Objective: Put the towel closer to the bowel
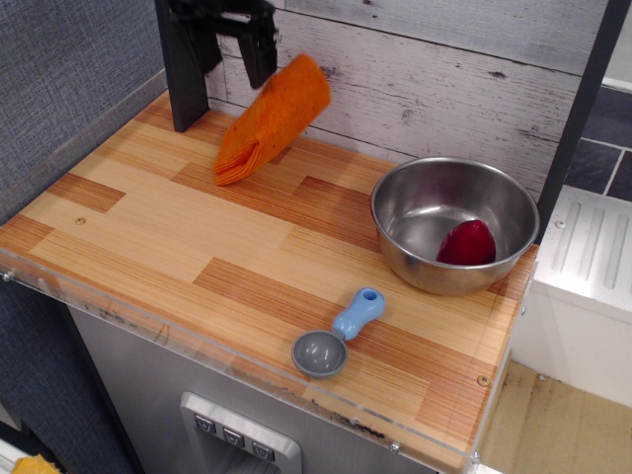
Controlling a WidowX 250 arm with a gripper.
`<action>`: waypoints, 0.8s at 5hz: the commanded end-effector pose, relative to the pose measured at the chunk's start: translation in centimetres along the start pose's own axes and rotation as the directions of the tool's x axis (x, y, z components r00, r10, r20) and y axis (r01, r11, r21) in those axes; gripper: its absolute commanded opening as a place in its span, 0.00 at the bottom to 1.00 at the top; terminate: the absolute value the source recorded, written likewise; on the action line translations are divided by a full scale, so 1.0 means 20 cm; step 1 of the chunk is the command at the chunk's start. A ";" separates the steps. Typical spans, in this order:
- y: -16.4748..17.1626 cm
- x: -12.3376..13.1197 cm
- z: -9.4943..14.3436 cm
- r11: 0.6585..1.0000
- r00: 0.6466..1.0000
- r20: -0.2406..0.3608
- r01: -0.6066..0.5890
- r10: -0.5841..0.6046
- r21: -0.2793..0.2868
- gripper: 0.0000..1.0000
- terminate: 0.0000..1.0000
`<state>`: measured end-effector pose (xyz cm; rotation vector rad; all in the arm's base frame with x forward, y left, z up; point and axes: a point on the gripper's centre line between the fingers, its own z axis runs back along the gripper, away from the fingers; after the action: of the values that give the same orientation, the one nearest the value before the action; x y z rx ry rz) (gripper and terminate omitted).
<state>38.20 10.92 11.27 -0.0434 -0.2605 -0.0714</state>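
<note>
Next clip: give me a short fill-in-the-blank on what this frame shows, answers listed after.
1. The towel hangs from the tool, lifted ____ the counter.
2. The red object lies inside the ____.
3. The scoop has a light-____ handle.
4. The bowl stands at the counter's ____ end in the picture.

Missing words: off; bowl; blue; right

The claw is cut off by the top edge, so its grip on the towel is unclear.
</note>
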 end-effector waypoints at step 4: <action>-0.09 -0.33 0.27 0.994 0.993 -0.089 -0.065 0.073 0.083 1.00 0.00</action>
<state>29.64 9.14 12.69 0.0099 -0.1097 0.0046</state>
